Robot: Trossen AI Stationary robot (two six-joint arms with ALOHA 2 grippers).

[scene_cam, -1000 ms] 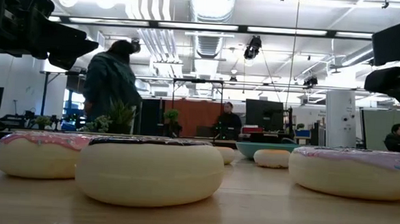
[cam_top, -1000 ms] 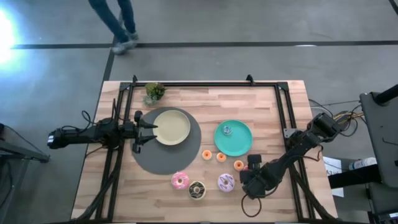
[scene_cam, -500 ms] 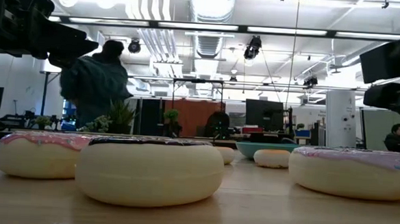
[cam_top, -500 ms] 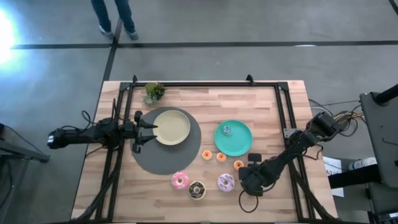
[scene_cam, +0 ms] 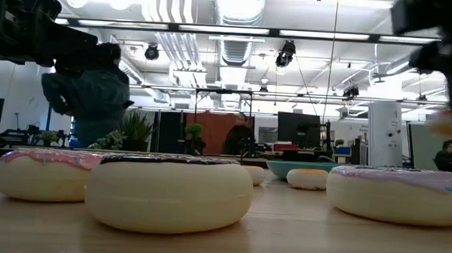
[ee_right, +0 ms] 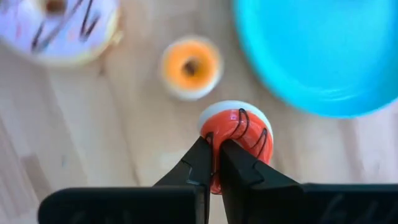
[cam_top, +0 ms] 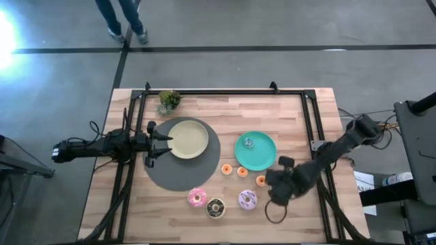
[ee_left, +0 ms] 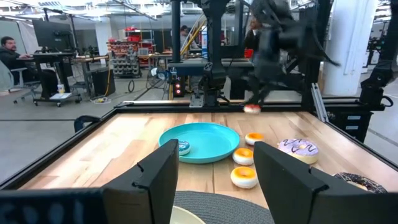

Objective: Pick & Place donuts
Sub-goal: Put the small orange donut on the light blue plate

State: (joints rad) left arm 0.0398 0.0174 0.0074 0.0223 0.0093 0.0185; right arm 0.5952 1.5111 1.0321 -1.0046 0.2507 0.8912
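My right gripper (ee_right: pixel 214 171) is shut on a red mini donut (ee_right: pixel 235 134), above the wood between the teal plate (ee_right: pixel 323 56) and the lilac donut (ee_right: pixel 59 25); the left wrist view shows that donut (ee_left: pixel 252 108) under the gripper. Three orange mini donuts (cam_top: pixel 242 171) lie beside the teal plate (cam_top: pixel 256 151). The pink (cam_top: pixel 197 197), chocolate (cam_top: pixel 216 207) and lilac (cam_top: pixel 247 199) donuts lie in a row near the front edge. My left gripper (cam_top: pixel 155 145) waits open beside the beige plate (cam_top: pixel 188 139). My right gripper pinches one side of the red mini donut's ring (ee_right: pixel 214 180) between its two fingers, which come from above and point down. The donut hangs below the fingertips, iced top upward, clear of the table.
The beige plate sits on a round dark grey mat (cam_top: pixel 170 177). A small potted plant (cam_top: pixel 168 101) stands at the far left. A small blue thing (cam_top: pixel 248 142) lies on the teal plate. A black frame (cam_top: pixel 225 92) borders the table. A person (cam_top: pixel 122 17) walks beyond the far edge.
My right gripper has shut on the red mini donut and risen with it, shifting a little toward the far edge and the teal plate. The donut is now lifted clear of the table. The person behind the table has walked on.
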